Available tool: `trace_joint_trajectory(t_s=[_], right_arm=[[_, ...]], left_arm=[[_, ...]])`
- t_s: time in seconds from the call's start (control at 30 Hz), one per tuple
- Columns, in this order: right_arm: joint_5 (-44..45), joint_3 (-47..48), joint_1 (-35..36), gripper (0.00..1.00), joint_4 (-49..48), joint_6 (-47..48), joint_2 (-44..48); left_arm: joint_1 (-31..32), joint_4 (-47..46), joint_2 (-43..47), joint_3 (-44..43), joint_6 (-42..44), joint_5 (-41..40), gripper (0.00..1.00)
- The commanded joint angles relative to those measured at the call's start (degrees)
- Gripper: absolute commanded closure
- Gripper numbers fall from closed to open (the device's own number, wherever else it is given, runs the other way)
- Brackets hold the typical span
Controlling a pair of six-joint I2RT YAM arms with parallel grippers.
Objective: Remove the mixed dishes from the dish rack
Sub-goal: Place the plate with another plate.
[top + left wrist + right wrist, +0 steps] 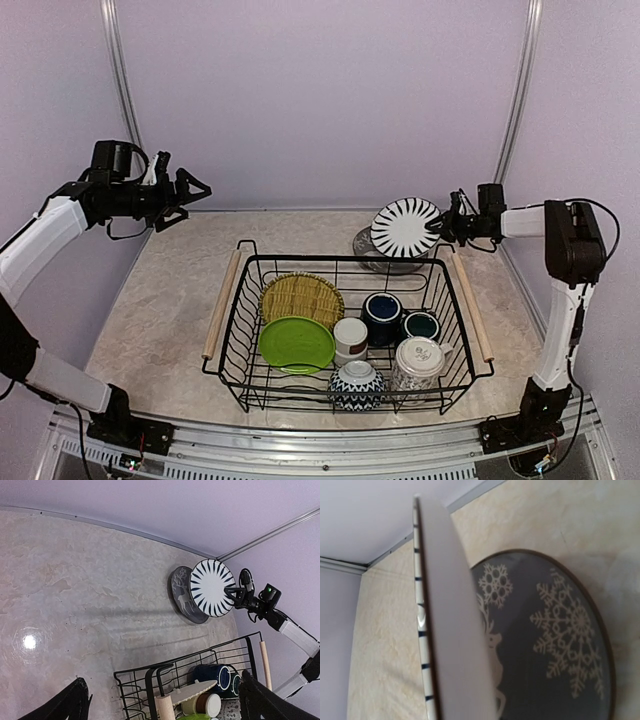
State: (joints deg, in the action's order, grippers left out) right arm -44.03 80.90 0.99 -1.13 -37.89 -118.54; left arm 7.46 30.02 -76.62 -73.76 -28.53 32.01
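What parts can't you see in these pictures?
Right wrist view: the striped plate hides the right hand gripping it.
Top view: the striped plate covers most of the gray snowflake plate.
Left wrist view: the bottom edge cuts off most of the dish rack.

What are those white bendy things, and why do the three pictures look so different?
They are two robot arms ending in pinching grippers. One picture looks down from above; the other two come from little cameras on each arm's wrist. On the table sits a black wire dish rack holding a woven yellow plate, a green plate, two dark mugs, two white cups and a patterned bowl. The right gripper pinches a striped plate by its edge, held tipped up over a grey snowflake plate lying on the table. The left gripper hangs open, holding nothing.
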Motion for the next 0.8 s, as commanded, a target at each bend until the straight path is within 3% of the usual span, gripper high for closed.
trace_joint_trajectory(t_s=[0.0,0.33,0.77], right_arm=[[-4.51,3.63,1.40,1.00,-7.24,-2.09,-1.87],[-3.45,5.10,2.99,1.00,-5.85,-1.62,-5.20],[2.22,7.34,3.50,0.68,5.37,7.10,-5.49]], left_arm=[[0.01,-0.41,-0.64,-0.51,0.22,0.18,0.01],[0.27,-0.27,-0.20,-0.60,0.23,0.22,0.01],[0.84,-0.14,-0.02,-0.69,0.32,0.15,0.01]])
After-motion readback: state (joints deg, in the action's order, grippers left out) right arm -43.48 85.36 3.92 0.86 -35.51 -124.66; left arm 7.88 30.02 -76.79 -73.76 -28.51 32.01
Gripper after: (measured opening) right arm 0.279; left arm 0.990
